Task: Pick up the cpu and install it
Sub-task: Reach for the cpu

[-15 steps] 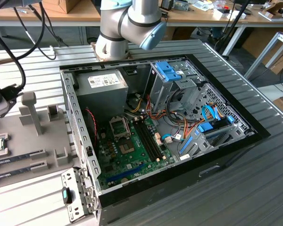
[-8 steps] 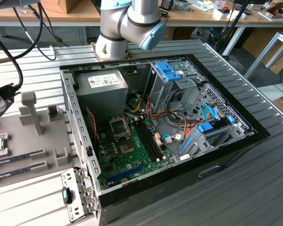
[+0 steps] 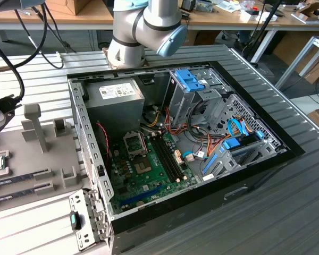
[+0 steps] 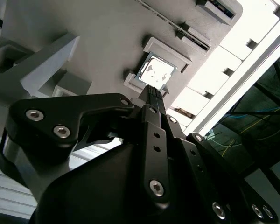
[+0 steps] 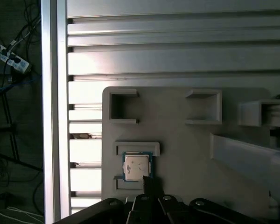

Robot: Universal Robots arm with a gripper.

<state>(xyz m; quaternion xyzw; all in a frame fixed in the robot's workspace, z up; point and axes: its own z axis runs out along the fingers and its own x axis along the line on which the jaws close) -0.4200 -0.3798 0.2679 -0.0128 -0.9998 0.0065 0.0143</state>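
Hovering close over the cpu (image 5: 137, 166), the gripper (image 5: 149, 181) is pointing its tip at the chip's near edge in both wrist views. Whether it is touching is unclear, and the gripper is pressed together. The cpu is lying flat, silver top up, in a shallow pocket of the grey holder tray (image 5: 186, 149), just ahead of the gripper and not lifted.

By the look of it, the pick-up step is in hand, at the approach. A clean grasp would be calling for the gripper to centre on the chip and take it by opposite edges, keeping it level.

The tray is resting on a ribbed aluminium desk (image 5: 177, 60). In the exterior view the open computer case (image 3: 202, 133) is sitting beside the tray, apart from the gripper, its green board (image 3: 149, 164) exposed. Wooden workbenches (image 3: 85, 13) and cables (image 3: 10, 48) are crowding the room beyond.
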